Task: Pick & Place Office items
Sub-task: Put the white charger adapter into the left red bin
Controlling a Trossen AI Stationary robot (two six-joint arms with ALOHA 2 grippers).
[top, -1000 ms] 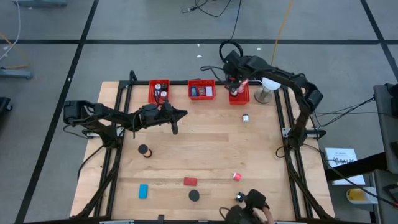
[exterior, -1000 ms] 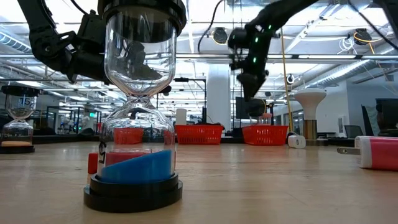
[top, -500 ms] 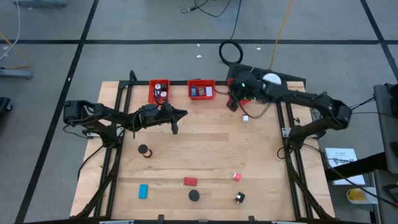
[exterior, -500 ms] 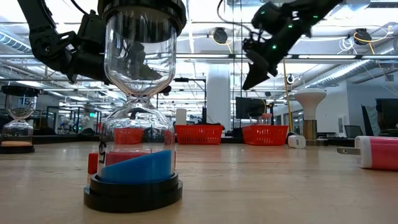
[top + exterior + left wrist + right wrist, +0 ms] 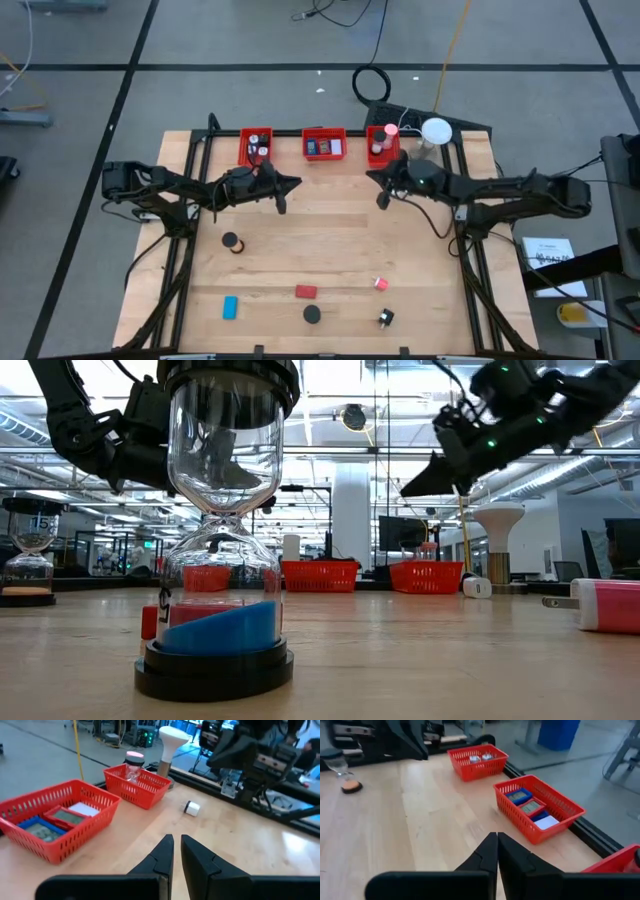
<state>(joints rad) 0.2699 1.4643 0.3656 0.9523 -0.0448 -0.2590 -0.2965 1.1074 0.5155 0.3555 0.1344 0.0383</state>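
Office items lie scattered on the near half of the wooden table: a small hourglass [image 5: 231,242], a blue block [image 5: 230,306], a red block [image 5: 306,292], a black disc [image 5: 313,314], a pink bit [image 5: 381,284] and a black clip [image 5: 386,318]. A white bit [image 5: 191,808] lies near the right bin. My right gripper [image 5: 381,198] hangs shut and empty above the table, on the near side of the right bin [image 5: 383,147]. My left gripper [image 5: 282,203] hovers shut and empty on the near side of the left bin [image 5: 256,147].
Three red bins stand in a row at the far edge; the middle bin [image 5: 324,145] holds blue and red blocks, and the right one holds a pink-capped clear piece [image 5: 134,764]. A white lamp [image 5: 436,131] stands at the far right. The low view has a blue-sand hourglass [image 5: 215,610] close up.
My right gripper has drawn back from above the right bin toward the table's near edge, tipping from pointing down to nearly level. A person's hand at the near edge has gone, leaving the black clip on the table.
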